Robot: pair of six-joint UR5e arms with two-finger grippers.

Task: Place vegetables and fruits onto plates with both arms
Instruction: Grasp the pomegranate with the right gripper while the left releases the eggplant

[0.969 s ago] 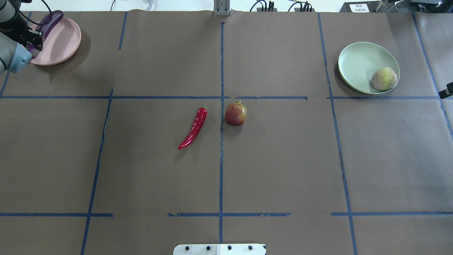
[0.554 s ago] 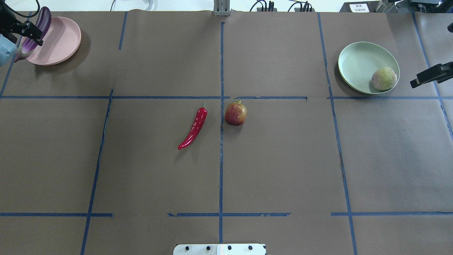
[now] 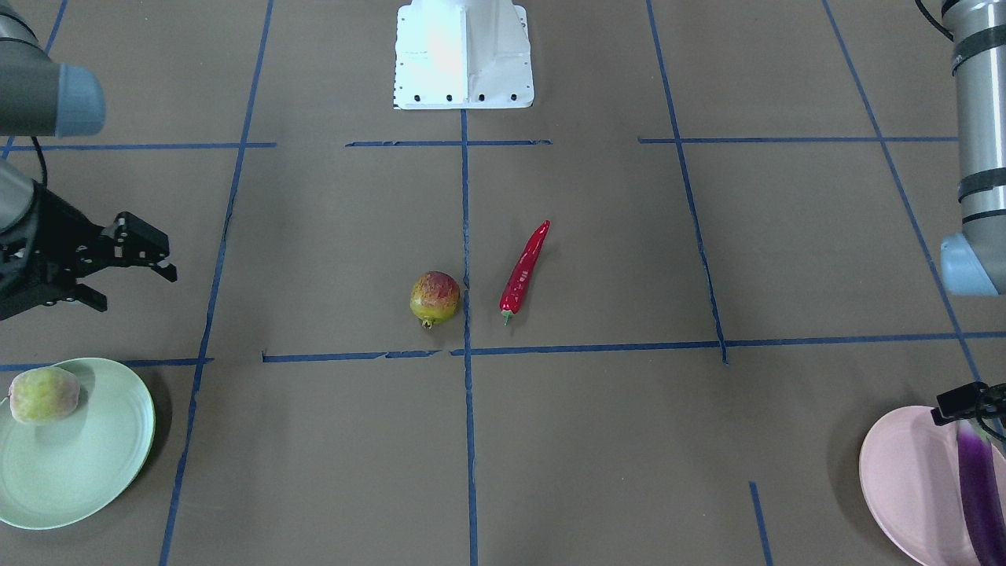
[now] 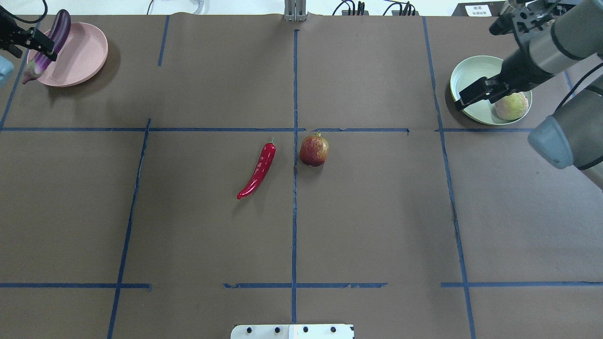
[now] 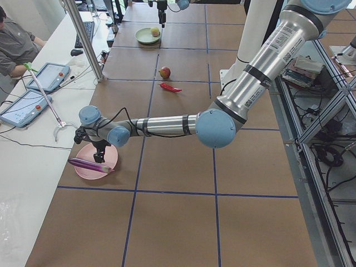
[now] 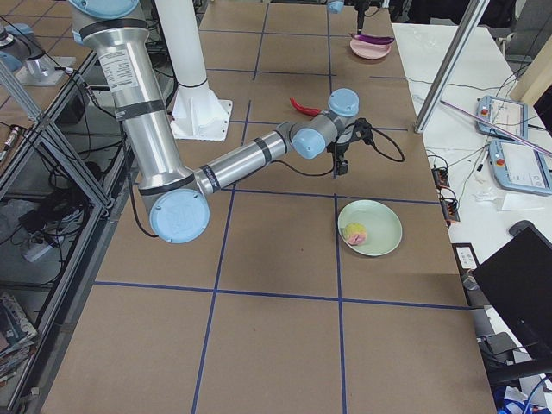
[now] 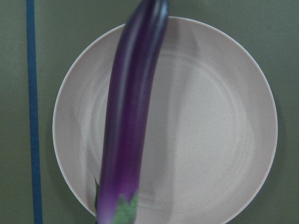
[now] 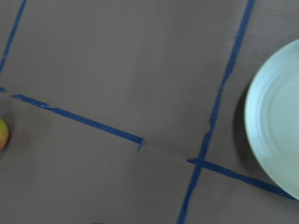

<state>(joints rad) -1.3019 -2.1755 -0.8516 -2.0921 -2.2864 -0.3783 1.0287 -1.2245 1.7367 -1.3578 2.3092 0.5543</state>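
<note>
Front view, ref = base block (image 3: 464, 55). Straight out from it, mid-counter (image 3: 597, 440): blushed fruit (image 3: 435, 298) and chili (image 3: 525, 267) side by side, not touching. Far out on the block's right-arm side is the mint plate (image 3: 86, 464), with the pale fruit (image 3: 44, 395) on it by the rim. Right pincer (image 3: 135, 284) hovers between block and mint plate, fingers apart, empty. Far out on the left-arm side is the pink plate (image 3: 896, 472), eggplant (image 3: 978, 487) lengthwise over it, left pincer (image 3: 960, 402) at its block-side end. Clamped or let go: let go.

Overhead: eggplant's cap end pokes past the pink plate's rim. Right pincer sits over the mint plate, beside the pale fruit.

Left side view: eggplant roughly level across the pink plate's rim, left pincer right above it.

Left wrist: eggplant blurred over the pink plate, cap at the rim.

Right wrist: mint plate's rim at one edge, blue tape lines on the counter.
</note>
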